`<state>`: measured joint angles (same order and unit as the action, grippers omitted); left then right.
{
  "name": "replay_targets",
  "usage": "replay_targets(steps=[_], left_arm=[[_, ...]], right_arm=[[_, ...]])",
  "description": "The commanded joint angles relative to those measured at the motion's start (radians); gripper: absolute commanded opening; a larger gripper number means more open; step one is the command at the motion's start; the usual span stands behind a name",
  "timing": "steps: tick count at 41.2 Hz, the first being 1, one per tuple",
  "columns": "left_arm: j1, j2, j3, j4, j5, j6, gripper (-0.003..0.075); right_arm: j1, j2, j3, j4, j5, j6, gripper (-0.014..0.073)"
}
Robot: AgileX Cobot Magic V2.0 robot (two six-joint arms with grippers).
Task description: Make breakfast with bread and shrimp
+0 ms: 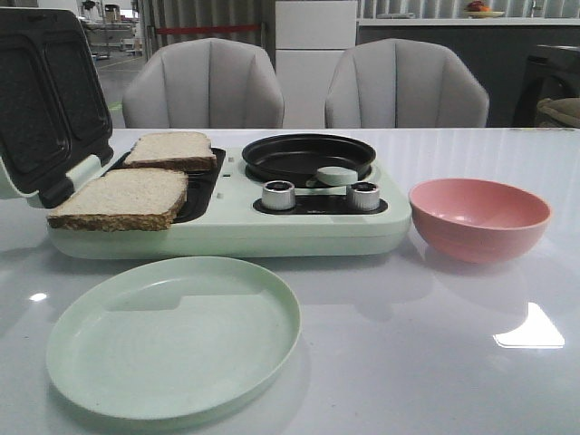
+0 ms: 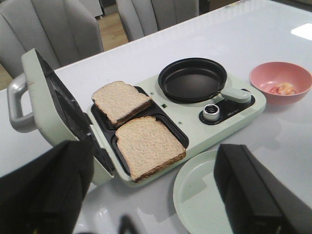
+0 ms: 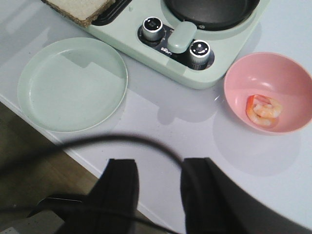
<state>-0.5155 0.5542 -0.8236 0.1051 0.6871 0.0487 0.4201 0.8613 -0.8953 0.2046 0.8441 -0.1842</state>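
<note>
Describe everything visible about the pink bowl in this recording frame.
The pink bowl is round, smooth and matte, plastic-looking, standing upright on the white table just right of the pale green breakfast maker, close to it but apart. Inside it lies the shrimp, a small curled pink-orange and white cluster resting on the bottom, off-centre; how many pieces cannot be told. From the front view the contents are hidden by its wall. Neither hand touches it.
</note>
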Motion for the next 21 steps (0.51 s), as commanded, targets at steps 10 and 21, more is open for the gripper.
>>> replay_targets(steps=[10, 21], left_arm=[[-0.005, 0.046, -0.110, 0.416, 0.026, -0.340, 0.0564], [-0.005, 0.147, -0.228, 0.562, 0.241, -0.426, 0.0564]], right_arm=[[-0.001, -0.005, -0.027, -0.001, -0.071, 0.000, 0.0343], [-0.001, -0.005, -0.027, -0.001, -0.071, 0.000, 0.0343]])
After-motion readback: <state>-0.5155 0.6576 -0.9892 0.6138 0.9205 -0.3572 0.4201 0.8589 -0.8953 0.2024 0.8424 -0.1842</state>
